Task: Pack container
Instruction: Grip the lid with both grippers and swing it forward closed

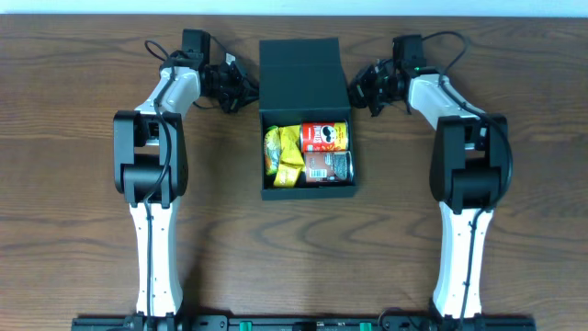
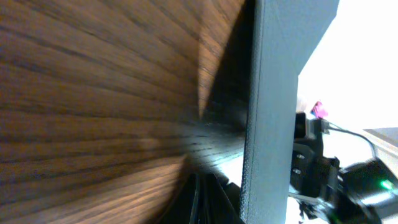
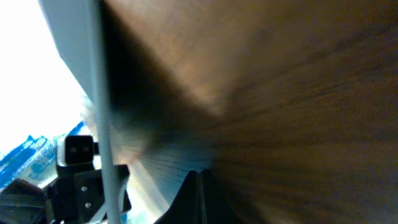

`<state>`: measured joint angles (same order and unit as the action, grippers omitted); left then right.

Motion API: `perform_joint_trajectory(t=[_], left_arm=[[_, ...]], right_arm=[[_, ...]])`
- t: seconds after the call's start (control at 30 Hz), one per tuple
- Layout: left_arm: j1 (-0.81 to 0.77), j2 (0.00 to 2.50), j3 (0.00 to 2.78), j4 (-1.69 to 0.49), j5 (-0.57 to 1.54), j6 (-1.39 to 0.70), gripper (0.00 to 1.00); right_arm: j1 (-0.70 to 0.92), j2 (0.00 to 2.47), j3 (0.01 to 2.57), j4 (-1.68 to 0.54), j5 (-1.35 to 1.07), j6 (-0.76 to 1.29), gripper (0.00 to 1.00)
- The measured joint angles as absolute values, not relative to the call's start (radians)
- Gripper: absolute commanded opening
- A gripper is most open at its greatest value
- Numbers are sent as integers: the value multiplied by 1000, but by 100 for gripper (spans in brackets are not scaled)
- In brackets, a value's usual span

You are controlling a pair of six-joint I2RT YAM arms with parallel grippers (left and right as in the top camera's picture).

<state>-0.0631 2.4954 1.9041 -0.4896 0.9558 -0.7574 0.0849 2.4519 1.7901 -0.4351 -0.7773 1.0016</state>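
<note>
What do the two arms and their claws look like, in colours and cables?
The left arm and right arm have white links with bulky black joints. Thin black cables loop at the wrists. The left claw and right claw are black too.

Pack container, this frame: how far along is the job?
Done: a yellow packet, a red can and a dark can lie inside the container. In hand: the left tool and right tool, both shut, flank the open lid; whether they touch it is unclear. Left: the lid is not yet closed.
</note>
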Motion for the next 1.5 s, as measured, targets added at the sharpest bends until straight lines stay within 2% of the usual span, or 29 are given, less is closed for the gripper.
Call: perform_joint_trajectory(t=[0.2,0.9,1.1,1.37,1.5], left_arm=[[-53,2498,1904,-395,1017,-792,6],[-60,2500,1903,329,1372,-1209,6],[-62,2500,1901,630,1468,-1382,6],[-62,2500,1898,1128,1549,-1740,6],[-62,2500,1898,1327,1561,-1927,6]], right_arm=[[84,2452,1790,-323,-824,1044,2],[-4,2452,1790,74,-1203,1338,2],[-26,2453,1790,253,-1343,1488,2],[-22,2453,1790,555,-1510,1713,2],[-5,2452,1790,582,-1533,1768,1]])
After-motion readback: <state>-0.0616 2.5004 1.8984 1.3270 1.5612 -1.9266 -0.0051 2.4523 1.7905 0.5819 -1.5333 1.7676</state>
